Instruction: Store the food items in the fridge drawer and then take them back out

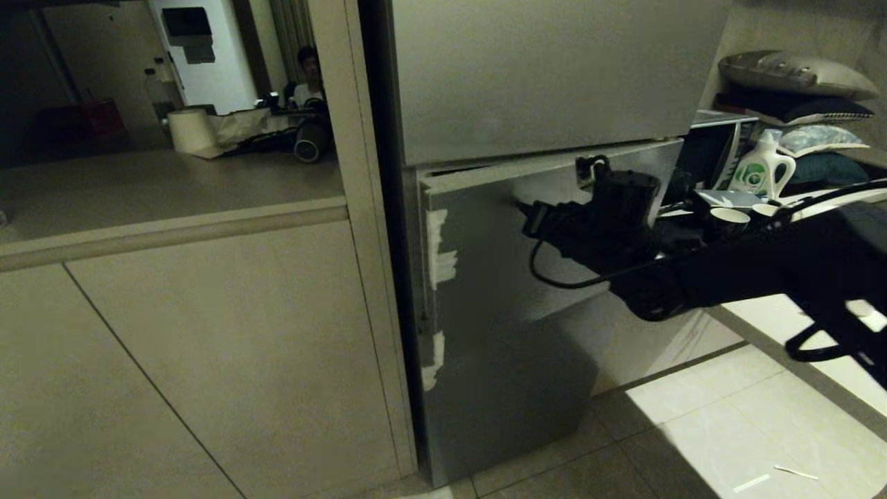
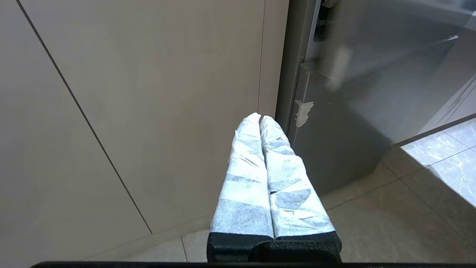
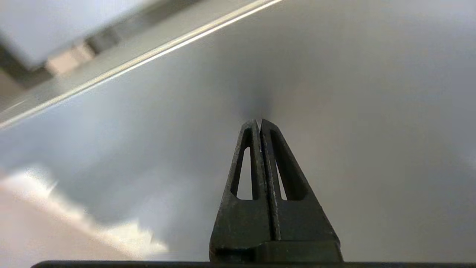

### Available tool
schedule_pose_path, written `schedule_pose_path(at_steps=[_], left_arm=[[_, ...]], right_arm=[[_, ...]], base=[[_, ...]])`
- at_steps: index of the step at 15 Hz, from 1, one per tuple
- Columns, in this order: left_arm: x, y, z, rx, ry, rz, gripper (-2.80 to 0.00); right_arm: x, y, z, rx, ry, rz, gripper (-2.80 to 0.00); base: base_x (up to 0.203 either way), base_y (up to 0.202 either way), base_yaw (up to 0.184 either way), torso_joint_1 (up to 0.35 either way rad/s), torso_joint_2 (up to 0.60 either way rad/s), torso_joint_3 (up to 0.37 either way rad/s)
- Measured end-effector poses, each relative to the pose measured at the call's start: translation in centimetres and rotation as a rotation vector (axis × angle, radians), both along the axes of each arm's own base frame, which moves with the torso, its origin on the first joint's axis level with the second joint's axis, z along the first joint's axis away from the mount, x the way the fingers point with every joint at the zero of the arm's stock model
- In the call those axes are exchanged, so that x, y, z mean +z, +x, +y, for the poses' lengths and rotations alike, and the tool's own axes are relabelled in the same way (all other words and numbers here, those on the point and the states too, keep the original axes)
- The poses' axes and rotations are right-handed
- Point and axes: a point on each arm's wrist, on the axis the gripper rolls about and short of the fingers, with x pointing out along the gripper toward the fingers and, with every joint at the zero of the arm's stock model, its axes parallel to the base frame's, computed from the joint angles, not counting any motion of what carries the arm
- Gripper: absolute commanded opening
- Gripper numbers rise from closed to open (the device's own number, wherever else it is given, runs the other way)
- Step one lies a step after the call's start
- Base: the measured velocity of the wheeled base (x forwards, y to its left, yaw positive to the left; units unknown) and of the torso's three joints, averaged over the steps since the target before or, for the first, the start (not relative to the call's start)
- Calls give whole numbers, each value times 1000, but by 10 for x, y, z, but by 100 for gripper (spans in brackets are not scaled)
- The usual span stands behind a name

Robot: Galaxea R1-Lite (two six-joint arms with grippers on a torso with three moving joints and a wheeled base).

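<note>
My right gripper [image 1: 521, 206] is shut with nothing in it, and its black fingertips are at or right against the face of the grey lower fridge door [image 1: 499, 312]. The right wrist view shows the same shut gripper [image 3: 259, 121] tip-on to that plain steel panel [image 3: 353, 93]. The lower door's top edge stands slightly out from under the upper door [image 1: 540, 69]. My left gripper [image 2: 259, 116], wrapped in white tape, is shut and empty. It hangs low, beside the beige cabinet [image 2: 148, 93] and near the fridge's corner. The food items and the fridge drawer are hidden.
Beige cabinet fronts [image 1: 208, 346] and a counter [image 1: 173, 180] stand left of the fridge, with a person [image 1: 308, 69] seated far behind. To the right are a white detergent bottle [image 1: 762, 170], cups [image 1: 729, 216] and a microwave [image 1: 714, 149]. Tiled floor [image 1: 727, 430] lies below.
</note>
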Motion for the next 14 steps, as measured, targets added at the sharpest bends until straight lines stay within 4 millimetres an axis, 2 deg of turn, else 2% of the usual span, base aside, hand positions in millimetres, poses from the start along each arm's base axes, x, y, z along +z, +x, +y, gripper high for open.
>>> schedule_pose_path(at_steps=[2, 3, 5, 7, 9, 10, 12, 14], left_arm=[[0, 0, 0, 0, 0, 0, -280], [0, 0, 0, 0, 0, 0, -280], [0, 0, 0, 0, 0, 0, -280], [0, 0, 0, 0, 0, 0, -280], [0, 0, 0, 0, 0, 0, -280], [0, 0, 0, 0, 0, 0, -280], [0, 0, 0, 0, 0, 0, -280], [0, 0, 0, 0, 0, 0, -280]], right_arm=[[-11, 23, 16, -9, 26, -60, -280], [-18, 28, 19, -15, 30, -63, -280], [-27, 29, 21, -39, 28, -45, -280], [-34, 17, 18, -45, 10, -12, -280], [-30, -8, 13, -37, -17, 27, -280], [-21, -25, 8, -33, -35, 33, -280], [9, -71, -8, -32, -82, 11, -280], [47, -127, -34, -75, -121, -42, -280]], base=[[0, 0, 0, 0, 0, 0], [0, 0, 0, 0, 0, 0], [0, 0, 0, 0, 0, 0], [0, 0, 0, 0, 0, 0], [0, 0, 0, 0, 0, 0], [0, 0, 0, 0, 0, 0], [0, 0, 0, 0, 0, 0], [0, 0, 0, 0, 0, 0]])
